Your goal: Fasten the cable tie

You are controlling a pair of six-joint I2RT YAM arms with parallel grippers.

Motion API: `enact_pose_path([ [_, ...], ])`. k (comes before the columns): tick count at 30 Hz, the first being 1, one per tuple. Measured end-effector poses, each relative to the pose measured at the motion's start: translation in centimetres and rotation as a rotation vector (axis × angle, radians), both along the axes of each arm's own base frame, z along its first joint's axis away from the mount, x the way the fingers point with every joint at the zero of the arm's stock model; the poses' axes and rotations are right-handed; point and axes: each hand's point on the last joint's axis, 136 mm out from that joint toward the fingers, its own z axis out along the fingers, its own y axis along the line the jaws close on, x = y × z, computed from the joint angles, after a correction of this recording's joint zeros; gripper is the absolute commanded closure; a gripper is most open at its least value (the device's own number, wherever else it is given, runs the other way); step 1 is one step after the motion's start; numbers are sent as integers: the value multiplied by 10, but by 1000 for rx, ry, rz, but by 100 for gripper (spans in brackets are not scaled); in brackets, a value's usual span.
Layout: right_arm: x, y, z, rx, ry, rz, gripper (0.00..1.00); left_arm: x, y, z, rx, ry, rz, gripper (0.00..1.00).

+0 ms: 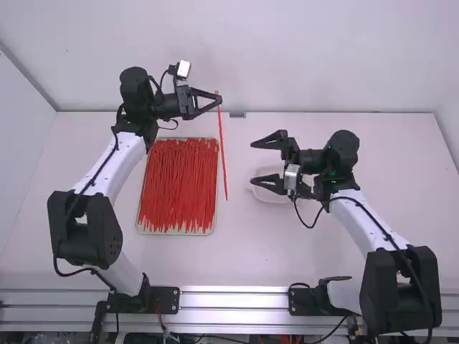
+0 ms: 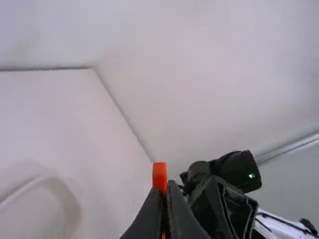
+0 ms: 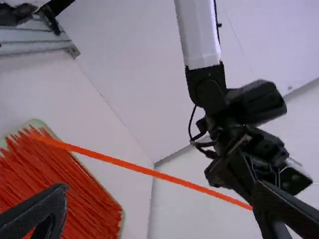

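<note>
We could not make out the pale object (image 1: 265, 195) under the right claw (image 1: 252, 165), which gaped wide, holding nothing. The left claw (image 1: 217, 101) pinched one red cable tie (image 1: 223, 154) by one end, beside the heaped ties (image 1: 179, 185), apart from the right claw.

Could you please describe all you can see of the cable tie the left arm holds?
The cable tie is a thin, straight, orange-red strip, plastic by its look, not looped. The left pincer is shut on one end, a short tip poking past it; the rest sticks out level toward the front of the table, just right of the tray.
</note>
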Motion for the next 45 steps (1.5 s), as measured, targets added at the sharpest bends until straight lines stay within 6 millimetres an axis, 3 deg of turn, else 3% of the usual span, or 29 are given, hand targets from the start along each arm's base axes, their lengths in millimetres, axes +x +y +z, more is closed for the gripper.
enact_pose_path([
  [7, -15, 11, -1, 16, -157, 77, 2, -17, -20, -2, -18, 118, -90, 98],
  [16, -36, 30, -1, 41, -267, 164, 1, -16, -20, -18, -28, 349, -73, 98],
  [21, -45, 39, -1, 51, -288, 204, 24, -11, -18, -27, -26, 422, -34, 98],
  [25, -50, 43, -1, 54, -292, 220, 34, -9, -18, -29, -25, 436, -15, 98],
  [33, -48, 41, -1, 54, -295, 216, 64, -6, -17, -30, -24, 437, 2, 98],
  [36, -49, 42, -1, 55, -295, 218, 69, -6, -17, -30, -24, 437, 4, 98],
  [40, -49, 42, 0, 55, -297, 219, 100, -5, -17, -30, -24, 437, 6, 98],
  [45, -51, 43, 0, 56, -297, 223, 100, -5, -17, -30, -24, 437, 5, 98],
])
